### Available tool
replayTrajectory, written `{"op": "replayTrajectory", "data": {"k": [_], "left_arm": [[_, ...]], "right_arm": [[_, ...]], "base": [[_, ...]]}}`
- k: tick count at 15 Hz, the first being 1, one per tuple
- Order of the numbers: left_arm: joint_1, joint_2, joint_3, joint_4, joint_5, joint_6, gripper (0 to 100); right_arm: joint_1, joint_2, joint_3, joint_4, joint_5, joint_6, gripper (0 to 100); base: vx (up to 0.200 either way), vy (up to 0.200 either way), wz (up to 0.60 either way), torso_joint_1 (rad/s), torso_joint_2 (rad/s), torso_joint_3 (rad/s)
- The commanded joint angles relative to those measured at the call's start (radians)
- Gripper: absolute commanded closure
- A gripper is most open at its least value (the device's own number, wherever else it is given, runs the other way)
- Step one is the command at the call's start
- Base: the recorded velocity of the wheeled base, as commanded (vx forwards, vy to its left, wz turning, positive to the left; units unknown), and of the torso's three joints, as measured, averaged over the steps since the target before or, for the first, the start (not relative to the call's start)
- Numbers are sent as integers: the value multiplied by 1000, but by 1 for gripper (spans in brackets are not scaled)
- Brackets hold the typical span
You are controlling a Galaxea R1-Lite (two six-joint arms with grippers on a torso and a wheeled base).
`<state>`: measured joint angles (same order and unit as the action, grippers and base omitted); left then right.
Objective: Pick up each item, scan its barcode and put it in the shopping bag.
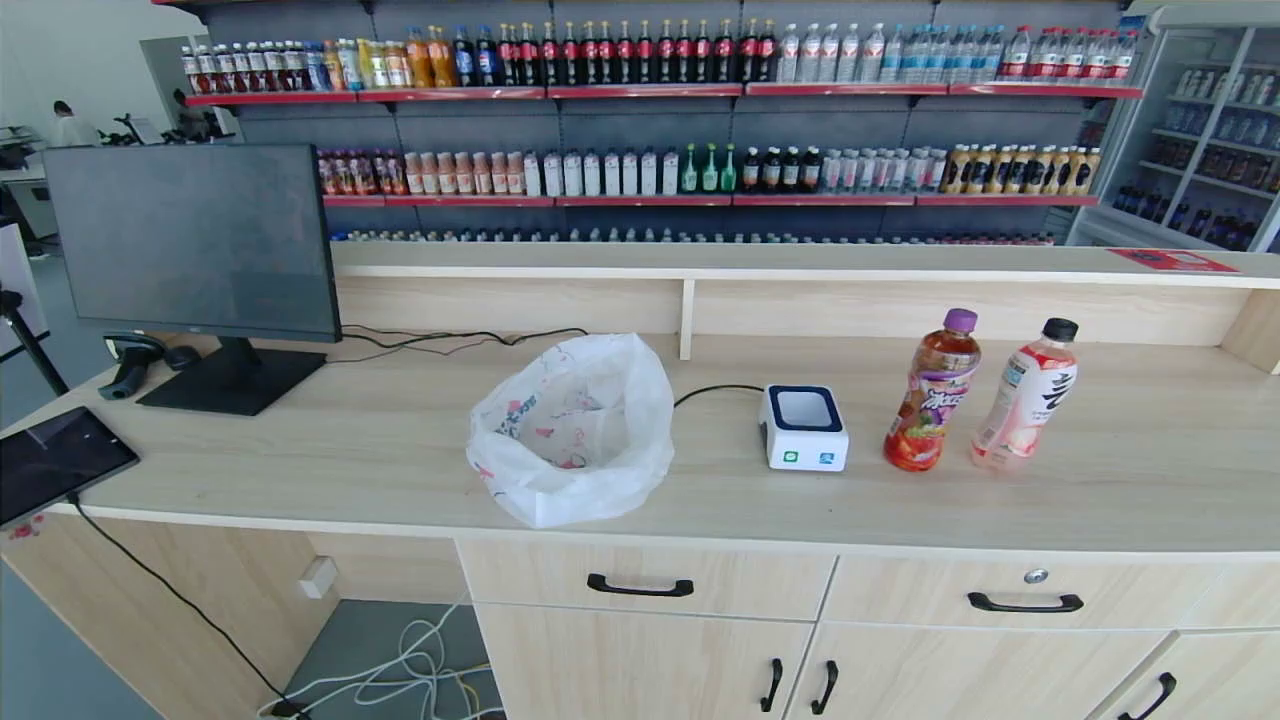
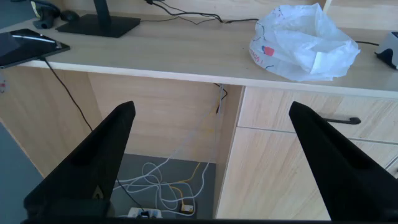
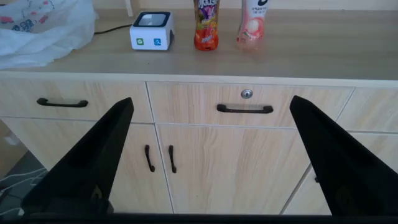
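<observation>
Two upright bottles (image 1: 930, 395) stand nearest the right gripper (image 3: 211, 102), up ahead. Both it and the left gripper (image 2: 211, 109) gape empty.

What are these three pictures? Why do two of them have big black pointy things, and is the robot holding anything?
All three come from one robot with two arms, standing at a shop counter. The wide picture is taken by a camera on its head. The other two are taken by cameras on its wrists. The black pointy things are the fingers of its left gripper and right gripper. Both grippers are open and hold nothing. On the counter there is a white shopping bag, a small white scanner, a purple-capped bottle and a black-capped bottle. A monitor and a tablet are on the robot's left.
</observation>
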<state>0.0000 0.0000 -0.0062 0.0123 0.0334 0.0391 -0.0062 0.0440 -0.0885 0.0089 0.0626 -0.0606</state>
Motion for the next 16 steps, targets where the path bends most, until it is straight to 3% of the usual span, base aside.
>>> {"op": "replayTrajectory", "data": {"k": [1,6,16], "left_arm": [[0,0,0,0,0,-1,0],[0,0,0,0,0,-1,0],[0,0,0,0,0,-1,0]], "right_arm": [[3,313,-231,-12,22,2,0],[23,853,-462,-402,26,61,0],[25,1215,-534,-804,97,116,0]], "base": [[0,0,0,0,0,0],[0,0,0,0,0,0],[0,0,0,0,0,0]]}}
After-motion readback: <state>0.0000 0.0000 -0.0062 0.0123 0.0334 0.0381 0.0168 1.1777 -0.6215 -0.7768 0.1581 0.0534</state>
